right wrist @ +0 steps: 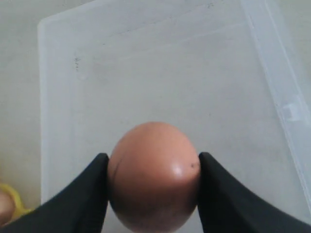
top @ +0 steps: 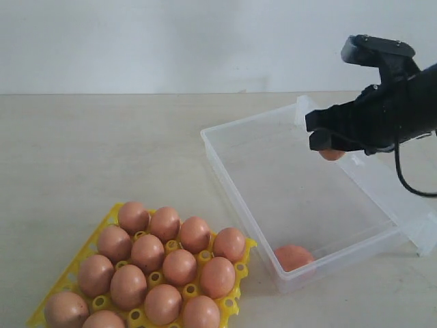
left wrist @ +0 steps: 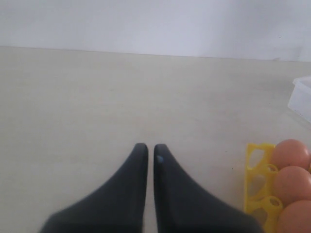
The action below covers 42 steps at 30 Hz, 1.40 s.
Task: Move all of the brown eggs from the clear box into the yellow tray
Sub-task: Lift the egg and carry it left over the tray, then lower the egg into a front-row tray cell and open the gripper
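Note:
My right gripper [top: 332, 145] is shut on a brown egg [right wrist: 154, 174], held above the far right side of the clear box [top: 240, 164]. Only the underside of that egg [top: 332, 155] peeks out below the black fingers in the exterior view. Another brown egg [top: 293, 257] lies in the box's near corner. The yellow tray [top: 102, 225] at the lower left carries several brown eggs [top: 179, 266]. My left gripper [left wrist: 146, 148] is shut on nothing over bare table, left of the tray's edge [left wrist: 253, 160].
The box's hinged clear lid [top: 399, 198] lies open on the right, under my right arm. A black cable [top: 406, 181] hangs from that arm. The beige table [top: 89, 150] runs back to a white wall.

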Motion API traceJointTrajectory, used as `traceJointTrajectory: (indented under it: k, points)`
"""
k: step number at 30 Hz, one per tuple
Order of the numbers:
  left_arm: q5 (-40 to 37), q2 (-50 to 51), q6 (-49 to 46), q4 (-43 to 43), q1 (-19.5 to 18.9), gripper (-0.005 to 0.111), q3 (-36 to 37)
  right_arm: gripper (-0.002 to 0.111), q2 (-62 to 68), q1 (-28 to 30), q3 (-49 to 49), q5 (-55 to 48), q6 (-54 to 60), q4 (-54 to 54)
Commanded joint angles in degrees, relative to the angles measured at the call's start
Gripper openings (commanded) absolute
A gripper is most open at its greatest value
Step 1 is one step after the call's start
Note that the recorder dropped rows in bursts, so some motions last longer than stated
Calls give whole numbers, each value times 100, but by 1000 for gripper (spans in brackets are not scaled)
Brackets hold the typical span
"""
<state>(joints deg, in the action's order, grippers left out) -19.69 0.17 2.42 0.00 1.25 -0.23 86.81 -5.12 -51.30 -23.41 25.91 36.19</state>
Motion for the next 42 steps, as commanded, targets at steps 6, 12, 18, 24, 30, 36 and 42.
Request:
traceJointTrajectory:
  k: [6,12,18,24,30,36,42]
  points:
    - [35,-17,-24,0,3,4,23,0,-1561,-2873,1457,1385,2823,938]
    - [35,-17,-24,0,3,4,23,0,-1207,-4926,1457,2228,2887,957]
    - [35,-17,-24,0,3,4,23,0,251,-5615,1407,2757,2877,805]
    - [35,-17,-24,0,3,4,23,0,406,-5603,1103,3120,2815,702]
    - [35,-17,-24,0,3,4,23,0,406,-5603,531,4772,2797,669]
    - [35,-17,-24,0,3,4,23,0,406,-5593,527,8385,79,657]
    - [35,-17,-24,0,3,4,23,0,483,-5253,527,8540,-3337,-796]
